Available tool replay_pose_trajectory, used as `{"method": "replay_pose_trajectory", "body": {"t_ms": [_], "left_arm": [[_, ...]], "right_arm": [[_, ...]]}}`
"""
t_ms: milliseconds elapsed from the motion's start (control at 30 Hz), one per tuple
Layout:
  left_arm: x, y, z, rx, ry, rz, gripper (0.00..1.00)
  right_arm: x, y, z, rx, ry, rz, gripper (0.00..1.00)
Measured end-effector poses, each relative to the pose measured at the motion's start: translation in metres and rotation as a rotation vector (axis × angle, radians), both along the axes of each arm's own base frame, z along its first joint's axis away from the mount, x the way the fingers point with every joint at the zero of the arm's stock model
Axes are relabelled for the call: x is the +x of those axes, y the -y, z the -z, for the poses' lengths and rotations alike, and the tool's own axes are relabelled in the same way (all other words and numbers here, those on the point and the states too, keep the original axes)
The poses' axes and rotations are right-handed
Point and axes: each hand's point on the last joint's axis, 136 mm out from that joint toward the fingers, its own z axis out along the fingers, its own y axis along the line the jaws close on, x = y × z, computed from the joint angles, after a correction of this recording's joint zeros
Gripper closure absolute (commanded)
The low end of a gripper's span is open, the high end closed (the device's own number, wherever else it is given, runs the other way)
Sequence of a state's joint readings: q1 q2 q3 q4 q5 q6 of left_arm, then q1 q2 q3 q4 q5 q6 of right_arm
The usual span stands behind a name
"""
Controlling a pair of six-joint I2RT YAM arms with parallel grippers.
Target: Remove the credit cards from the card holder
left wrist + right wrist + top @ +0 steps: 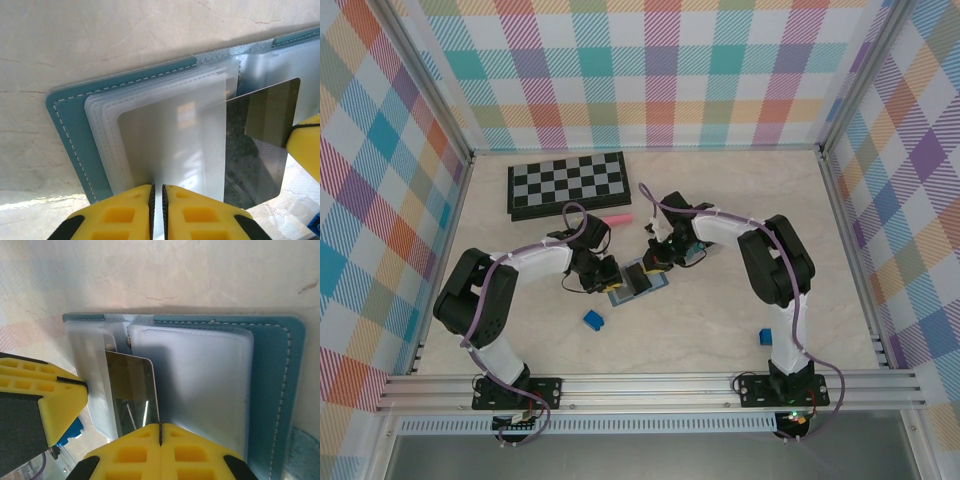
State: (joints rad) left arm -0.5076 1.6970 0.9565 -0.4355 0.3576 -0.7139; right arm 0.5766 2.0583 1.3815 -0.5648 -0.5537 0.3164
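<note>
The card holder (70,125) lies open and flat on the counter (100,30), between the two hands. On one side of it the left hand (157,190) has its fingers slightly apart on the edge of the holder's clear sleeves. On the other side the right hand (160,427) is closed on the outer edge of a dark, glossy card (132,390) that sticks out of a sleeve. The card's long axis points from the holder towards the right hand, so a straight pull back along it looks right
</note>
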Motion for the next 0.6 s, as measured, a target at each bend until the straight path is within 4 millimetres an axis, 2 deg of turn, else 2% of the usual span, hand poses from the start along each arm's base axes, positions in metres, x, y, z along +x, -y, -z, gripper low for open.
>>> {"method": "replay_pose_trajectory", "body": {"t_ms": [200,433,600], "left_arm": [[0.0000,0.0000,0.0000,0.000,-0.001,-0.001,0.86],[0.0000,-0.0001,0.0000,0.000,-0.001,-0.003,0.86],[0.0000,-0.0001,0.0000,0.000,-0.002,-0.003,0.86]], "right_arm": [[-0.0023,-0.0021,-0.0006,0.015,-0.020,0.000,0.78],[-0.0038,-0.0023,0.0083,0.008,-0.044,-0.002,0.73],[-0.0025,-0.0049,0.0075,0.016,-0.050,-0.006,0.71]]}}
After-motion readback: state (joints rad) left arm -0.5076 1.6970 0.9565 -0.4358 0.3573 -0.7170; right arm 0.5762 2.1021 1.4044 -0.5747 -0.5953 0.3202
